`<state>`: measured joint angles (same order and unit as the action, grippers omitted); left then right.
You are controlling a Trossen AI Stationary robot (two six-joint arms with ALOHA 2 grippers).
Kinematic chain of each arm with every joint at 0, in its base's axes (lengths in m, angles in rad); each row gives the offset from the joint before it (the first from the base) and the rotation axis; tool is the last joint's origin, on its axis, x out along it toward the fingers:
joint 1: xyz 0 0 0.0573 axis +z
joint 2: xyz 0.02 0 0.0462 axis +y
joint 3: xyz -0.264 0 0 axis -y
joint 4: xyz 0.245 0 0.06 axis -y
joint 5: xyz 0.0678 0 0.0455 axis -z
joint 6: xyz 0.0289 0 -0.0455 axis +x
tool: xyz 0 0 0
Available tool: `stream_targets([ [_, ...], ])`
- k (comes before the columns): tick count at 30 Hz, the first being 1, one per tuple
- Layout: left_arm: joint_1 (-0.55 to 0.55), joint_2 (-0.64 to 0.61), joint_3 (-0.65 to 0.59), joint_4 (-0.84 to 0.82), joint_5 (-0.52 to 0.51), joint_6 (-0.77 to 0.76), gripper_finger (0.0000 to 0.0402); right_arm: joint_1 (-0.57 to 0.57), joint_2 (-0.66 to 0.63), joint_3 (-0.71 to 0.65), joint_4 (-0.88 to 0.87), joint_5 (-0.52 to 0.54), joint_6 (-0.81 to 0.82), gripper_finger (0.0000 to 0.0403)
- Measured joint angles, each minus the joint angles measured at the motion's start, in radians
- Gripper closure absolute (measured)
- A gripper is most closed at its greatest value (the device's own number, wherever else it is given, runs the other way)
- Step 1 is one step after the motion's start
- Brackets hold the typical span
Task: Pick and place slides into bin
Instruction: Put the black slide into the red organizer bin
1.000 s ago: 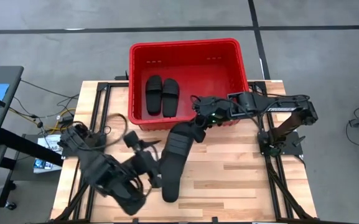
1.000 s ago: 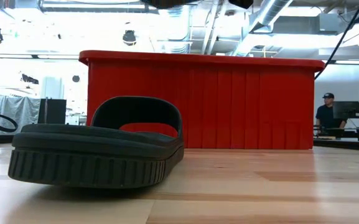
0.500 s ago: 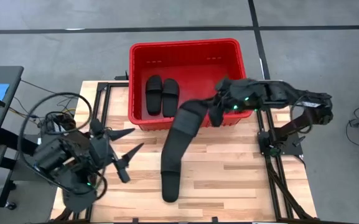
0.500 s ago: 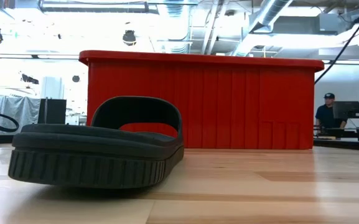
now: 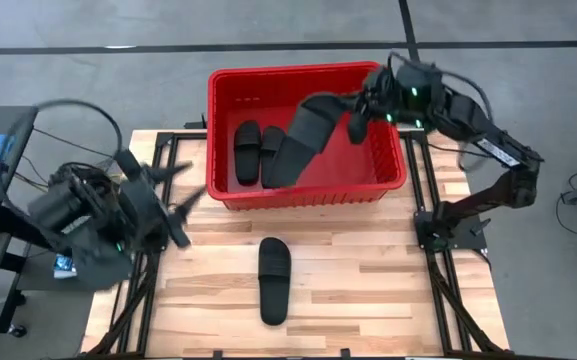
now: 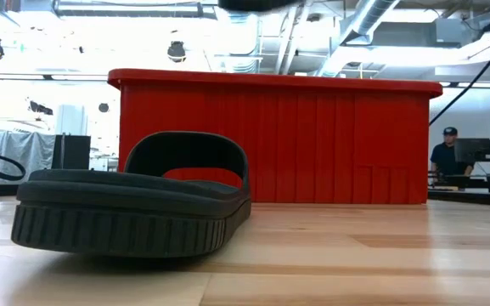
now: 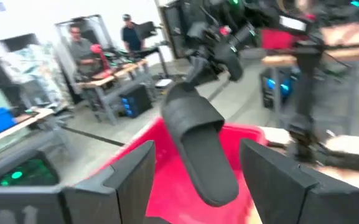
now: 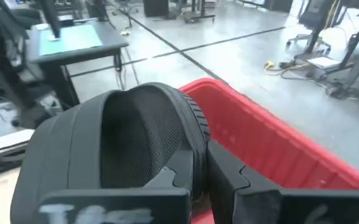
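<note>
The red bin (image 5: 393, 170) stands at the table's far edge with two black slides (image 5: 260, 153) lying flat in its left half. My right gripper (image 5: 354, 118) is shut on a third slide (image 5: 301, 140), high over the bin's middle. A fourth slide (image 5: 274, 280) lies sole down on the table, near the middle; it fills the left of the low view (image 6: 134, 204). My left gripper (image 5: 173, 198) is open and empty, raised over the table's left side, and looks toward the bin (image 7: 135, 155) and the held slide (image 7: 198, 137). My right gripper holds the slide by the toe end of its sole, one finger (image 8: 180, 169) inside the strap's arch and one (image 8: 232, 174) outside. The fingers come from the table's right. The slide is lifted clear, tilted, its long end slanting down toward the bin's left front.
The bin's right half (image 5: 358, 165) is bare red floor. Black frame rails (image 5: 438, 260) run along the table's left and right sides. People stand at benches in the room beyond (image 7: 76, 46); one sits at a monitor (image 6: 444, 157).
My right gripper has risen and gone toward the far edge, carrying its slide from over the table's middle to above the bin. My left gripper has drawn back toward the table's left edge and the far side, staying open. The slide on the table has not moved.
</note>
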<state>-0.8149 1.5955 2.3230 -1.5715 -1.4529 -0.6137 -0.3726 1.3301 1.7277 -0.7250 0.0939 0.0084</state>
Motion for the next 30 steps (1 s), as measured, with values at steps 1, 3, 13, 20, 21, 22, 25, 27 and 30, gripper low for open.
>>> stream_targets([
  [1,0.013,-0.016,0.000,0.000,-0.014,0.006,0.0177,-0.042,0.011,0.001,0.015,-0.040,-0.024,0.0393],
  [3,0.034,-0.050,0.000,0.000,-0.034,0.021,0.0177,-0.130,0.039,0.000,0.053,-0.128,-0.069,0.0393],
  [13,0.102,-0.202,0.000,0.000,-0.042,0.080,0.0178,-0.441,0.236,0.126,0.065,-0.416,-0.246,0.0393],
  [20,0.102,-0.236,0.000,0.000,-0.041,0.096,0.0178,-0.494,0.396,0.310,-0.131,-0.439,-0.399,0.0393],
  [21,0.102,-0.236,0.000,0.000,-0.041,0.104,0.0178,-0.494,0.417,0.332,-0.157,-0.447,-0.413,0.0393],
  [22,0.102,-0.235,0.000,0.000,-0.040,0.112,0.0178,-0.494,0.439,0.355,-0.184,-0.457,-0.434,0.0393],
  [25,0.102,-0.235,0.000,0.001,-0.030,0.124,0.0178,-0.495,0.496,0.413,-0.259,-0.463,-0.483,0.0393],
  [27,0.102,-0.235,0.000,0.000,-0.025,0.124,0.0178,-0.499,0.533,0.444,-0.290,-0.472,-0.503,0.0393],
  [30,0.102,-0.235,-0.009,0.000,-0.025,0.123,0.0178,-0.508,0.589,0.467,-0.322,-0.504,-0.515,0.0394],
])
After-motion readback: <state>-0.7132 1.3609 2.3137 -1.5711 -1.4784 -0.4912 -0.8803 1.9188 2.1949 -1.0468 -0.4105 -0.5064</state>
